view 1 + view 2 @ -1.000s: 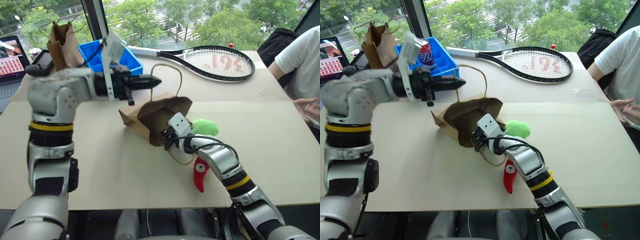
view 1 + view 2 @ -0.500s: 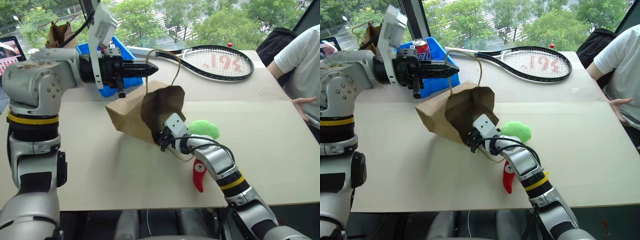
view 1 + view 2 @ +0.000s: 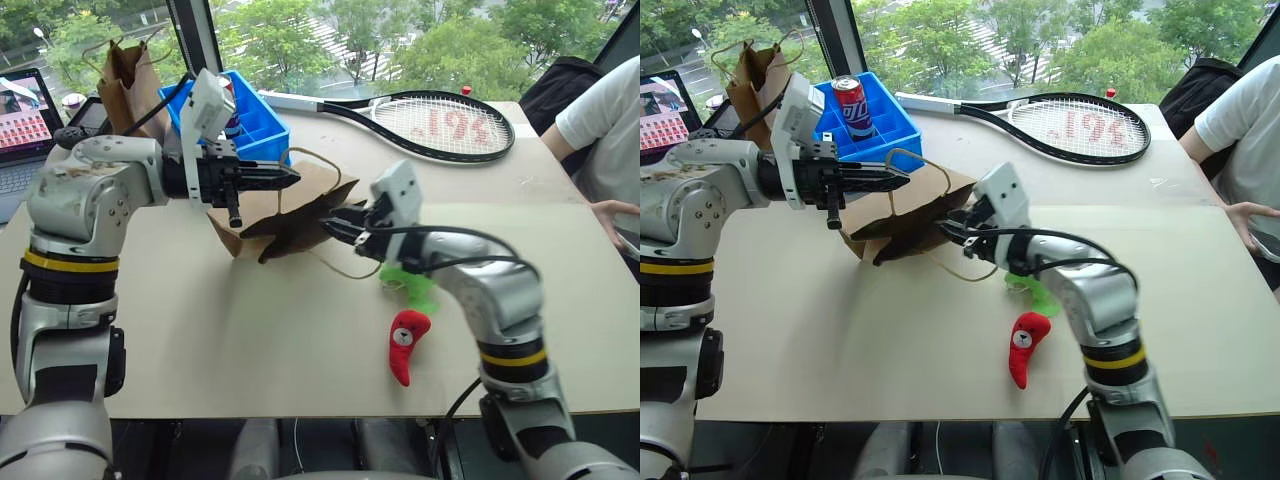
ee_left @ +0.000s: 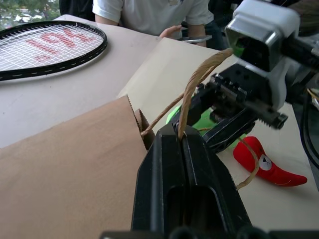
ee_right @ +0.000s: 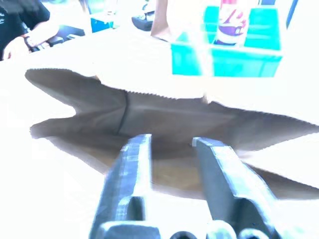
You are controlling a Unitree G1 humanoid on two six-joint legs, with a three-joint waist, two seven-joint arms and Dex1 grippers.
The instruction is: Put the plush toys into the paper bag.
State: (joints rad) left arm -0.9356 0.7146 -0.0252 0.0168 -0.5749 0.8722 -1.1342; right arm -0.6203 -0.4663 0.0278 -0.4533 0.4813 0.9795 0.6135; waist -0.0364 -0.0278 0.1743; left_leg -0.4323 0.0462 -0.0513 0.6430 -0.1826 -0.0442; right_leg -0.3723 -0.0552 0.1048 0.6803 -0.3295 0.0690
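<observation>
Pale and broad, the surface [image 3: 200, 340] runs under a window full of trees, and the wide paper bag [image 3: 262, 205] lies near its middle, mouth turned toward the robot's right. One thin tan loop handle [image 4: 199, 79] is pinched between the pressed-together fingers of the left tool [image 3: 283, 177], which holds that side of the bag's rim raised, apparently to keep the mouth open for loading. The right tool [image 3: 338, 226] points at the mouth, just at its edge, fingers parted and holding nothing; the right wrist view looks straight into the dark opening between them, and it is lifting quickly up.

Both plush toys lie outside the bag. The green plush toy [image 3: 415, 290] lies on the surface beneath the right forearm, near the bag's mouth, and the red chili plush toy [image 3: 404, 340] lies just beyond it, closer to the front edge.

Farther off, behind the bag, stands a blue bin [image 3: 855, 125] with a can [image 3: 852, 103] in it, a taller darker paper bag [image 3: 125, 85], and a tennis racket [image 3: 430, 125]. A person's hand [image 3: 612, 215] rests at the right edge.
</observation>
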